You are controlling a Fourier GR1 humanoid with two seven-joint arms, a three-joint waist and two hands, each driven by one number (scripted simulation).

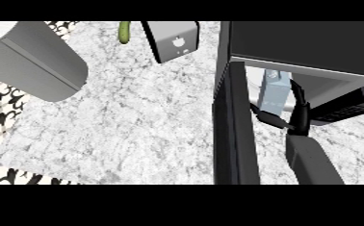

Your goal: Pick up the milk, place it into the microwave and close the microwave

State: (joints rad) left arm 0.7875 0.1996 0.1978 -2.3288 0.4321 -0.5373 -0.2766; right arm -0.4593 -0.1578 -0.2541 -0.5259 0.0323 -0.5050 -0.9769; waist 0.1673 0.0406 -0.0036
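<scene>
A large grey rounded container [39, 61] was seen at ten o'clock on the white marbled counter [142, 124], with a small green vegetable [124, 32] and a grey box [174, 40] at twelve. At three o'clock, past the open dark door [231, 124], the pale blue milk carton [271, 88] was held in the opening of the black microwave [298, 42], pinched between the fingers and thumb of the right hand [298, 119].

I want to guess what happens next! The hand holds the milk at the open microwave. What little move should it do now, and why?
Probably ease the milk a little deeper into the microwave and set it down. The right hand curls its fingers round the milk just at the opening, and the door stands open, so closing comes later.
</scene>
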